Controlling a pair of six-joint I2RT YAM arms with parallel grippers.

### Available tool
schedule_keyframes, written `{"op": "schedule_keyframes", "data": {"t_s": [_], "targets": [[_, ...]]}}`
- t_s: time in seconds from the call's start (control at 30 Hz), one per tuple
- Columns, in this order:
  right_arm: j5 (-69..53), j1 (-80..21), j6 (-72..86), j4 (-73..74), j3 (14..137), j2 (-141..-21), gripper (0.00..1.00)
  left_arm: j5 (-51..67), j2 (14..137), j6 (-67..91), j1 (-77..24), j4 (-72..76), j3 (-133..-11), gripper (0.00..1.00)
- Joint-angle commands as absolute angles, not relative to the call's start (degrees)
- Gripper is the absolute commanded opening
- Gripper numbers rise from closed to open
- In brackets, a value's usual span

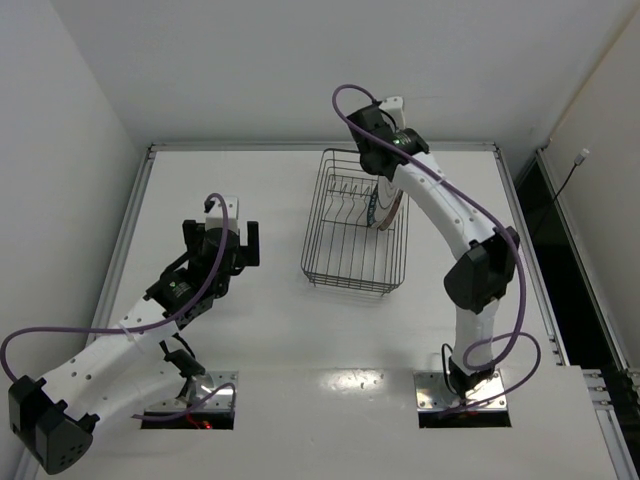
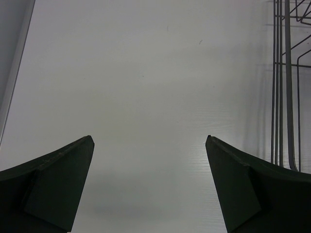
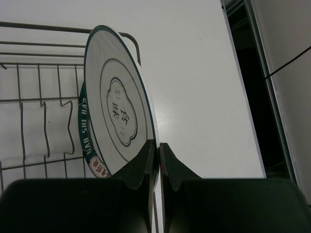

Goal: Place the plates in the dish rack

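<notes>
Right wrist cam showed right gripper [image 3: 156, 150] clamped on grey plate [image 3: 116, 111] by its rim, upright just ahead in dish rack [image 3: 43, 25]; off-slot release might've knocked it vs. 2nd plate [image 3: 86, 145].

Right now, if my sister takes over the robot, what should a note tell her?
Left gripper: open, empty, over the table beside the rack.
Right gripper: shut on the rim of the grey plate, held upright at the rack's right end.
Other plate: on edge just behind it, apparently already in the rack.
Left to do: seat the grey plate in the rack, let go.
</notes>
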State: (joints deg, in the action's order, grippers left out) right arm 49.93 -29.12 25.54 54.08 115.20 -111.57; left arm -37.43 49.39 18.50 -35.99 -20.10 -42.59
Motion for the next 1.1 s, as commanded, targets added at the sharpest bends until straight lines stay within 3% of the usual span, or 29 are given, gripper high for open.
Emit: {"op": "schedule_keyframes", "data": {"t_s": [0.0, 0.17, 0.6, 1.07], "targets": [[53.6, -29.5, 26.0, 52.2, 116.2, -112.1, 0.0, -38.0, 49.1, 18.3, -35.5, -18.8, -45.0, 1.0], [54.2, -30.1, 28.1, 54.4, 120.1, -118.0, 0.0, -38.0, 49.1, 18.3, -35.5, -18.8, -45.0, 1.0], [54.2, -31.2, 28.7, 56.3, 125.5, -120.4, 0.0, -37.4, 49.1, 18.3, -35.5, -18.8, -45.0, 1.0], [46.1, -30.7, 35.2, 57.1, 117.7, -122.0, 0.0, -37.4, 49.1, 18.3, -35.5, -18.8, -45.0, 1.0]]}}
